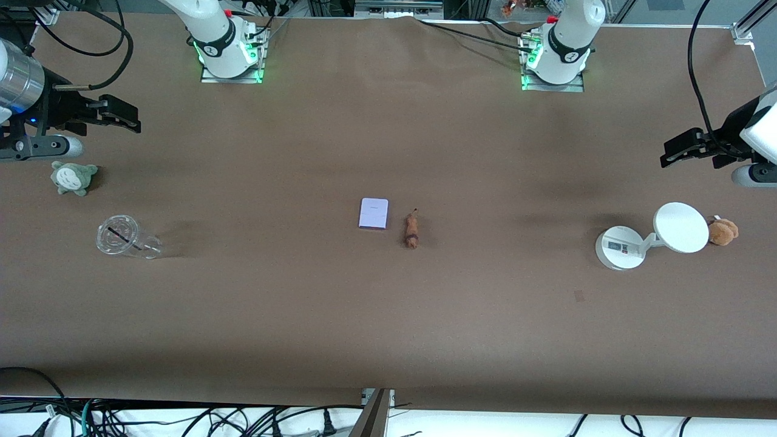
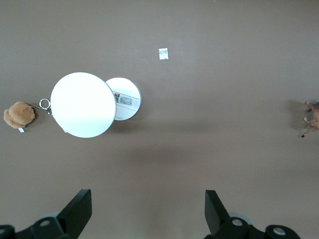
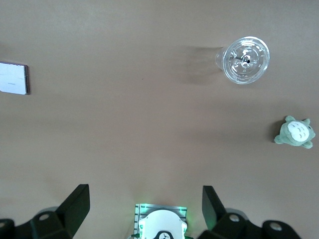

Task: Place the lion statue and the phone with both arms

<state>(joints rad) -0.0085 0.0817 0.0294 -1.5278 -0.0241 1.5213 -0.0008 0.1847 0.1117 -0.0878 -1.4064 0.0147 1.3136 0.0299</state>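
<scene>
The pale lavender phone (image 1: 373, 213) lies flat at the middle of the table. The small orange-brown lion statue (image 1: 412, 229) stands on its legs right beside it, toward the left arm's end. My left gripper (image 1: 675, 150) is open and empty, held in the air at the left arm's end of the table. My right gripper (image 1: 130, 116) is open and empty, held in the air at the right arm's end. In the left wrist view the open gripper (image 2: 148, 209) frames bare table and the lion (image 2: 312, 117) shows at the picture's edge. In the right wrist view the open gripper (image 3: 144, 205) is empty and the phone (image 3: 13, 78) shows at the edge.
A white round-based stand with a disc (image 1: 680, 227) and a brown plush toy (image 1: 723, 231) sit at the left arm's end. A clear lidded cup (image 1: 123, 237) standing upright and a green plush (image 1: 73, 178) sit at the right arm's end. Both arm bases stand along the table's edge farthest from the front camera.
</scene>
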